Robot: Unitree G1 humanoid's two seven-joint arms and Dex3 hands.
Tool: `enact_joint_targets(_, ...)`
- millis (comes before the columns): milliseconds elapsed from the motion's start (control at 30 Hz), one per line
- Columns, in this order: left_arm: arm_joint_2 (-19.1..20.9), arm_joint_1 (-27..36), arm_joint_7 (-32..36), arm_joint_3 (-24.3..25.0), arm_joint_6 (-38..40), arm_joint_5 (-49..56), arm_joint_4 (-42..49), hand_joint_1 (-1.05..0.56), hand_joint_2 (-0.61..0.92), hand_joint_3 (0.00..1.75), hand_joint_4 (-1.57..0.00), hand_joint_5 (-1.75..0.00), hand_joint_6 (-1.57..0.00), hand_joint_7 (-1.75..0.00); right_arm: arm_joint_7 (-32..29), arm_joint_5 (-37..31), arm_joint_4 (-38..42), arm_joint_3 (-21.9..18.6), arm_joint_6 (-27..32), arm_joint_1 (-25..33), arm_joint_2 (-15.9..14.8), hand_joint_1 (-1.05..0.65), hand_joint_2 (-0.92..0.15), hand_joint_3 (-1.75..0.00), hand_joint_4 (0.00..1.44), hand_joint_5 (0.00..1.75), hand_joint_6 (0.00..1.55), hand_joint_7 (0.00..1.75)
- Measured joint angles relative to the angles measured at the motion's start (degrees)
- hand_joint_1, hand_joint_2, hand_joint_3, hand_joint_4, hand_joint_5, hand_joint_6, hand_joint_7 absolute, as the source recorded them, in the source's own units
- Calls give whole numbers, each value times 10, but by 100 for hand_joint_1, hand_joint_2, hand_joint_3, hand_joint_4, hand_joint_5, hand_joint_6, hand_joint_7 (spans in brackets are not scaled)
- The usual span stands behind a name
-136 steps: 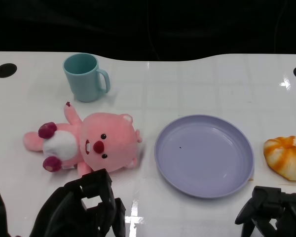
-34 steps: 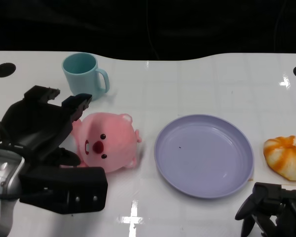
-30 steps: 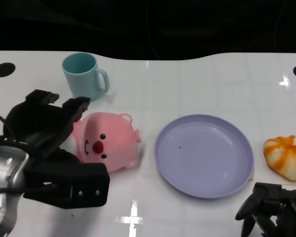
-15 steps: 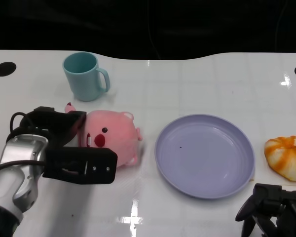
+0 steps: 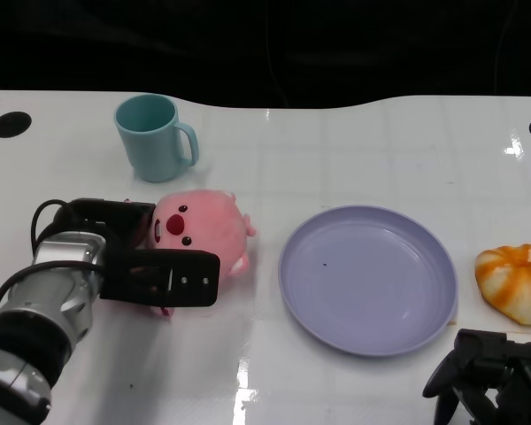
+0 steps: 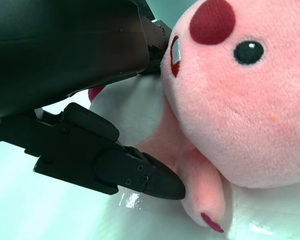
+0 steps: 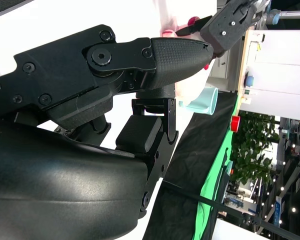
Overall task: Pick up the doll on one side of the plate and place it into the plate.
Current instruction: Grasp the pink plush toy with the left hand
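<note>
While the pink plush doll (image 5: 197, 232) is sitting on the white table (image 5: 354, 150) just left of the purple plate (image 5: 367, 278), the left hand (image 5: 128, 261) is closing around its white tummy, with black fingers (image 6: 115, 167) still spread wide about its soft body. The doll has a dark red nose, black eyes and dark red paws. A moment ago it was lying flat; now its head is tipping up. The right hand (image 5: 491, 381) is resting low by the table edge, fingers curled, holding nothing. A teal mug (image 5: 153, 137) is standing behind the doll.
</note>
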Motion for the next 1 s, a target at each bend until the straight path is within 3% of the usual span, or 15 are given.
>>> enact_joint_targets(67,-7,-9,18,-4,-8,-12,26,-43,92,7,-67,-22,-57,-5,0,0,-1,0,0,1,0,-96,-92,-40,98,140,97,107)
enact_joint_targets(100,-10,-10,32,-4,-13,-18,36,-38,92,9,-68,-41,-64,-3,0,0,-1,0,1,1,0,-96,-92,-40,98,140,97,107)
enact_joint_targets(133,-12,-11,48,-4,-19,-22,44,-34,92,12,-66,-76,-72,-3,0,0,-1,0,1,2,0,-96,-92,-40,97,140,97,107)
enact_joint_targets(167,-14,-11,64,-4,-25,-30,53,-29,92,15,-65,-97,-87,-6,0,0,-1,0,1,3,0,-96,-92,-39,97,140,97,106)
enact_joint_targets(200,-15,-11,82,-3,-32,-37,61,-29,92,14,-65,-103,-96,-9,0,0,-1,0,1,3,0,-96,-92,-40,97,140,97,106)
enact_joint_targets(233,-16,-11,100,-3,-40,-40,69,-29,92,11,-64,-128,-104,-19,1,0,-1,0,1,3,0,-96,-92,-40,97,140,97,106)
enact_joint_targets(267,-17,-11,116,-4,-46,-42,77,-28,92,14,-62,-154,-95,-58,1,0,-1,0,0,3,0,-96,-92,-40,97,140,97,106)
enact_joint_targets(300,-18,-11,132,-5,-50,-44,83,-28,92,20,-60,-159,-85,-81,1,0,-1,0,0,3,0,-96,-92,-40,97,140,97,106)
enact_joint_targets(333,-19,-10,147,-5,-53,-46,90,-27,92,27,-62,-151,-79,-76,1,0,-1,0,0,3,0,-97,-92,-40,97,139,97,106)
enact_joint_targets(433,-19,-8,184,-6,-68,-56,103,-25,92,41,-65,-171,-79,-85,1,-1,-1,0,0,3,0,-96,-92,-40,97,139,98,106)
enact_joint_targets(533,-17,-2,216,-6,-86,-63,108,-24,92,46,-76,-174,-62,-148,1,-1,-1,0,0,2,0,-96,-92,-40,97,139,98,106)
enact_joint_targets(600,-15,5,247,-3,-103,-68,112,-23,90,48,-82,-175,-60,-168,1,-1,0,0,-1,2,0,-96,-92,-40,97,139,97,106)
enact_joint_targets(667,-13,16,281,4,-123,-81,114,-23,89,50,-84,-175,-60,-173,1,-1,2,0,-7,1,0,-95,-92,-41,97,139,97,105)
enact_joint_targets(833,-6,39,361,15,-172,-91,116,-15,65,85,-92,-175,-69,-175,1,-1,2,0,-5,-1,0,-96,-92,-39,98,139,98,105)
enact_joint_targets(1000,4,54,387,21,-206,-105,103,-16,54,105,-91,-175,-68,-175,1,-1,1,0,-4,-1,0,-96,-92,-39,97,139,98,104)
